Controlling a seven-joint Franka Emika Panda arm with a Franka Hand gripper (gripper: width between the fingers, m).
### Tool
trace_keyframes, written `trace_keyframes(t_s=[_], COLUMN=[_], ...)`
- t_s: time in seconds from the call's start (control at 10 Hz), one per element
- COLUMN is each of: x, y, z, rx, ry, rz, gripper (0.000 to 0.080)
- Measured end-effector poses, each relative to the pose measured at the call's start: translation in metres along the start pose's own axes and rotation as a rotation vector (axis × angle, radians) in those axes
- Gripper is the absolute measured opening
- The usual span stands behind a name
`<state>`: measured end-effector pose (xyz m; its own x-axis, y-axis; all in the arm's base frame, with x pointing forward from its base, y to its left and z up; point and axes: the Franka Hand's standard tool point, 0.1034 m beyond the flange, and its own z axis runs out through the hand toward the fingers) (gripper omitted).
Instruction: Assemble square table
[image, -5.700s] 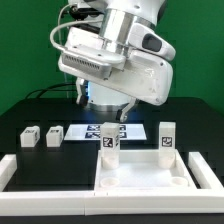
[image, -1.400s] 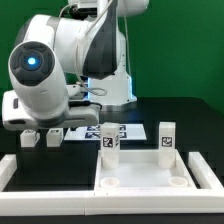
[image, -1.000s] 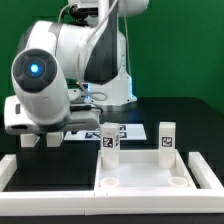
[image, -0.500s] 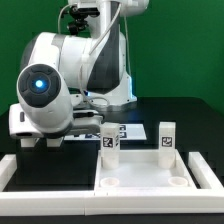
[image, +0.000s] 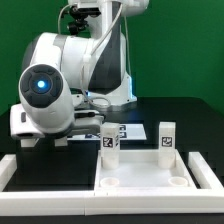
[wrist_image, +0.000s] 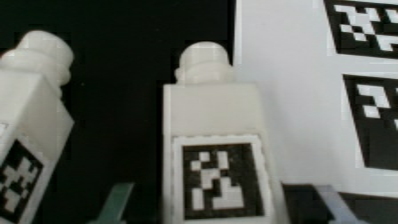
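The white square tabletop (image: 140, 172) lies at the front of the black worktop (image: 195, 115). A standing leg (image: 108, 143) and a second standing leg (image: 166, 138) rise from its far corners. The near sockets are empty, so about half seems done. Beside the marker board (wrist_image: 302, 60), the claw (wrist_image: 210, 205) is closed on a loose leg (wrist_image: 214, 120), gripping it. Another loose leg (wrist_image: 36, 110) lies just beside it.

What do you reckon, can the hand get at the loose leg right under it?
Yes: the hand has closed on that leg. The neighbouring leg lies apart from it, and the marker board is right up against the gripped one.
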<state>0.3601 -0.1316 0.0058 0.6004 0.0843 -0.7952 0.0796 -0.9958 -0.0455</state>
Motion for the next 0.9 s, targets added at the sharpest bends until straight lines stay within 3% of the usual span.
trace_keyframes(t_s=[0.5,0.7,0.9], x=[-0.003,-0.024,-0.053], y=[-0.001,0.001,-0.003], z=[-0.005,-0.055,-0.092], rx=[-0.001,0.001,0.005], ry=[-0.01,0.012,0.023], rz=[-0.032,-0.081,-0.097], gripper=[0.0288,0.029,0.029])
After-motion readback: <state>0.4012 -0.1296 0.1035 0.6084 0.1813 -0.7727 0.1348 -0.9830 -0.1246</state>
